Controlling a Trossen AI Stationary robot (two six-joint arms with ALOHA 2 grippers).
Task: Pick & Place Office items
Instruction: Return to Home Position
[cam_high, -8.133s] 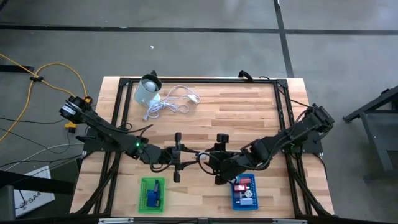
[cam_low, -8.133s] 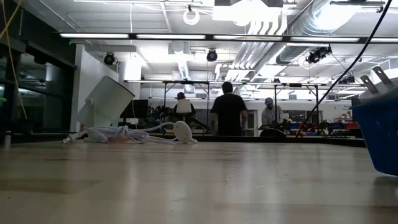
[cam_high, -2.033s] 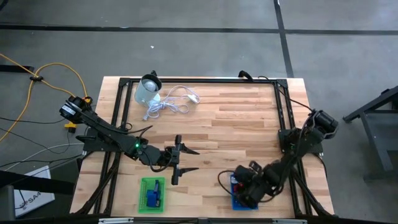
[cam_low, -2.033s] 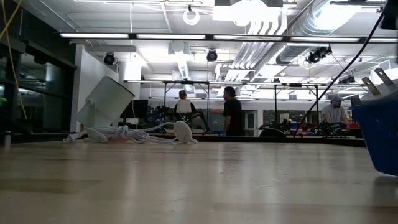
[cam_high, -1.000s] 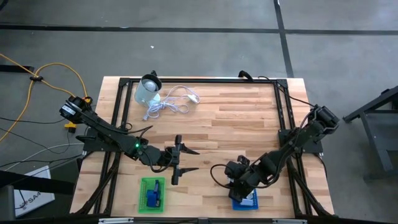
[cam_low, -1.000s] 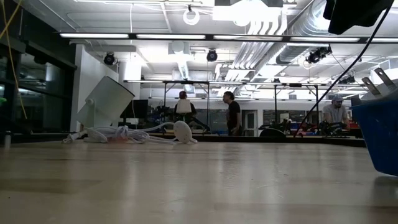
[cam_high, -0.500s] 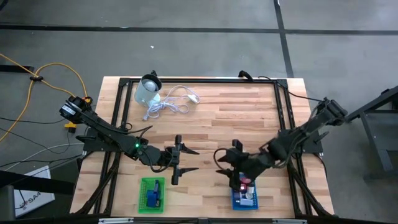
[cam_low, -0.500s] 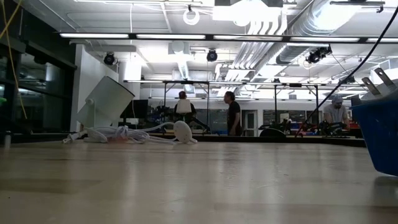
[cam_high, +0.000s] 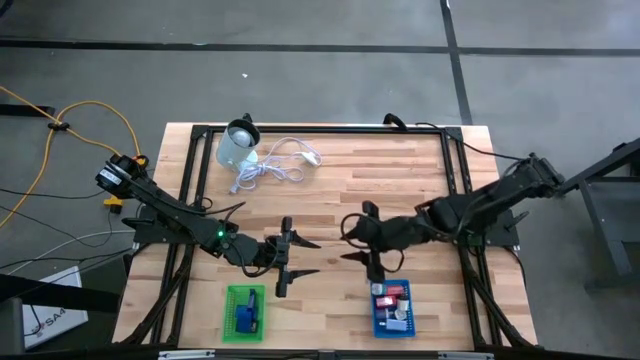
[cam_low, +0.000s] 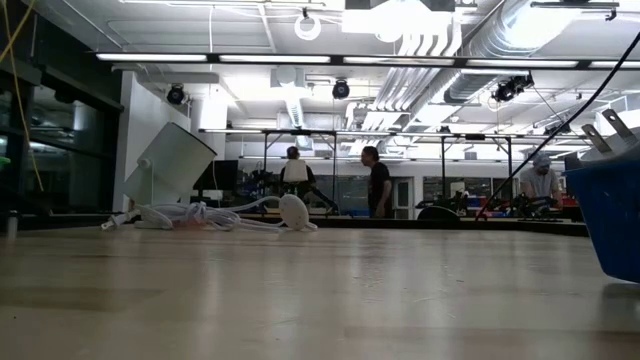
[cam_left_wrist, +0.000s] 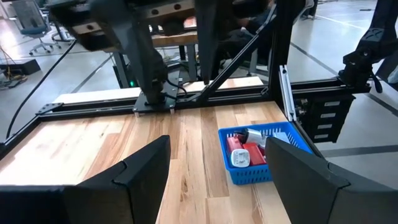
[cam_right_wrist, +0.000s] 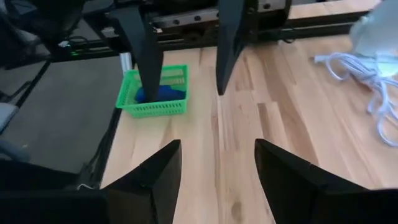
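The office items (cam_high: 394, 306) lie in two bins along the table's (cam_high: 400, 180) near edge, as the high view shows. The blue bin (cam_high: 377, 312), at about 5 o'clock, holds a red piece (cam_high: 398, 292) and a white piece (cam_high: 396, 322) among others. The left wrist view shows red and white pieces packed close together inside it. The green bin (cam_high: 230, 310), at about 7 o'clock, holds a blue piece (cam_high: 247, 318).

The right gripper (cam_high: 346, 237) hangs near the table's middle, on the 12 o'clock side of the blue bin. It points toward 9 o'clock, with its jaws spread wide and nothing between them. The left gripper (cam_high: 318, 257) faces it from close by, pointing toward 3 o'clock, its jaws likewise spread and empty.

A pale lamp (cam_high: 238, 147) and a white cable (cam_high: 278, 165) sit together at about 11 o'clock.
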